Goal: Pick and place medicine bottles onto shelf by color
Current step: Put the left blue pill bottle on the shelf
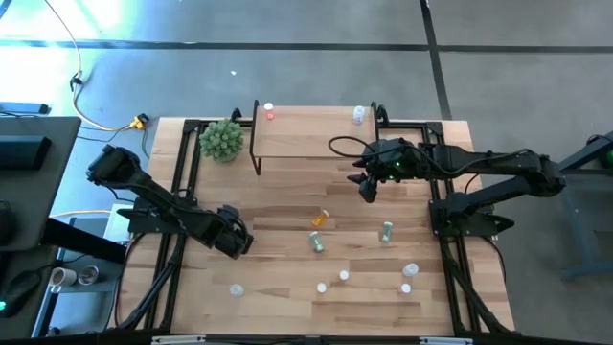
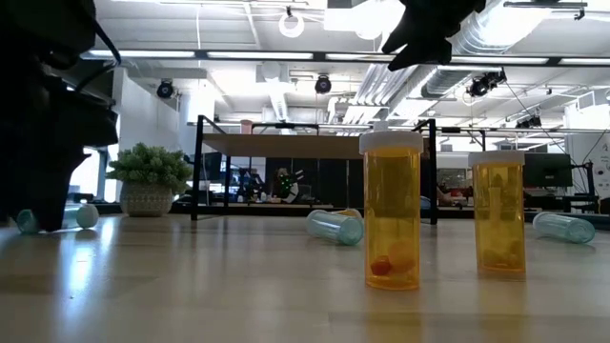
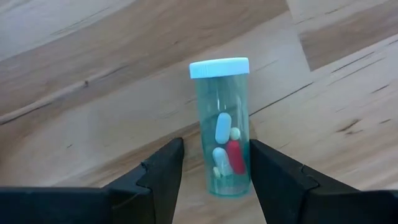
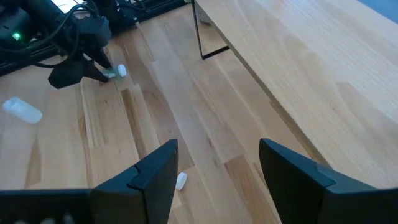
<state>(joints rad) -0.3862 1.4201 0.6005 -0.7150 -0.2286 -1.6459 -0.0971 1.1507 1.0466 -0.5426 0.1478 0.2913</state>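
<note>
The left gripper (image 3: pixel 214 180) has its jaws apart around a pale green pill bottle (image 3: pixel 222 124) lying on the table (image 3: pixel 93 93), white cap pointing away. The right gripper (image 1: pixel 367 190) hangs open by the shelf (image 1: pixel 306 134), empty.

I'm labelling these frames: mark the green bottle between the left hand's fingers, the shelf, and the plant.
green bottle (image 3: pixel 225 149), left wrist view, on its clear body.
shelf (image 1: pixel 311 134), high view, on its bare wood top.
plant (image 1: pixel 221 140), high view, on its foliage.

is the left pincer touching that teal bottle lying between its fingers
Cannot tell. In the left wrist view the left pincer straddles the teal bottle, but no clear contact or gap shows.
</note>
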